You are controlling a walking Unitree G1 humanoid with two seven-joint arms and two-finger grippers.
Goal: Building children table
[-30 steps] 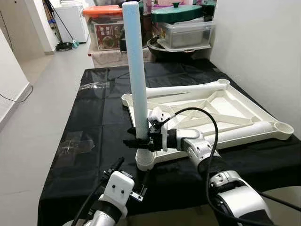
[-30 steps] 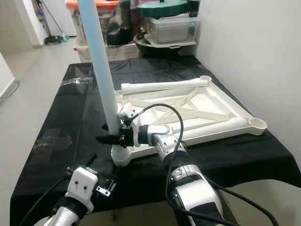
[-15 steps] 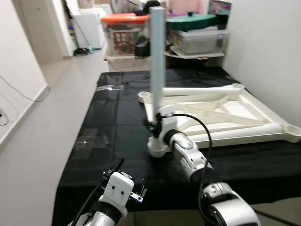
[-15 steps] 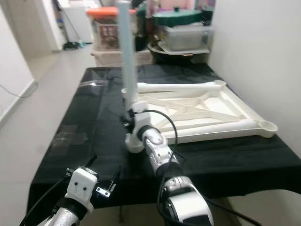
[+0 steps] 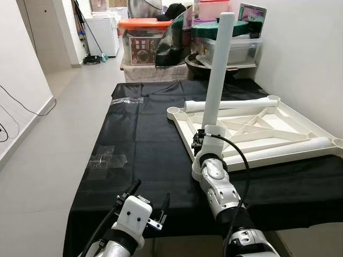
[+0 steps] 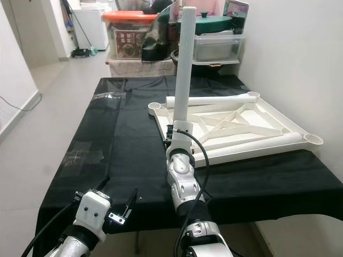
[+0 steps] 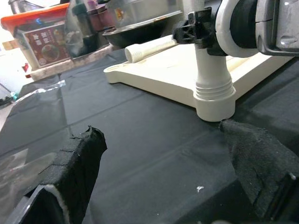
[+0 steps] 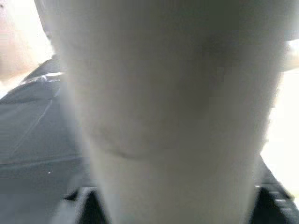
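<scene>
A black-covered worktop [image 5: 139, 150] holds an upside-down white children's table top [image 5: 268, 126]. A white table leg [image 5: 218, 64] stands upright in its near corner socket, leaning slightly right. The right pincer [image 5: 199, 140] grips the leg low down. The left pincer [image 5: 150, 197] hovers open at the worktop's near edge.

The right arm reaches forward from low in the head views, its silver segments stacked almost in line toward the wrist, and the right gripper [image 5: 199, 143] is closed around the white table leg [image 5: 217, 75] low on its shaft, which looms large and blurred just ahead of the right wrist camera. The left arm is held low and near the body, wrist angled forward, with the left gripper [image 5: 148, 196] hovering free, its two black fingers [image 7: 77, 163] spread wide apart and holding nothing.
</scene>
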